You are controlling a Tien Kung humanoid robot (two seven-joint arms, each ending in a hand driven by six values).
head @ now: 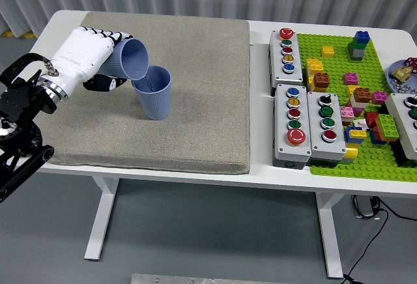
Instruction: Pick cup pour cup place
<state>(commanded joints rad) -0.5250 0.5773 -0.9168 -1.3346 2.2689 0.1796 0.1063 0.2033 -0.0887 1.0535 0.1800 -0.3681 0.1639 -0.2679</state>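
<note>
My left hand [98, 59] is shut on a blue cup [129, 59], holding it tipped on its side with the mouth facing right and down. Its rim hangs just over the mouth of a second blue cup [154, 94]. That second cup stands upright on the grey mat [195, 101], near the mat's middle. I can see nothing inside the tipped cup. The right hand is out of view.
Right of the mat stand grey button boxes [306, 124] with coloured buttons. Beyond them lies a green baseplate [339, 75] with several loose bricks. A small dish [402, 75] sits at the far right edge.
</note>
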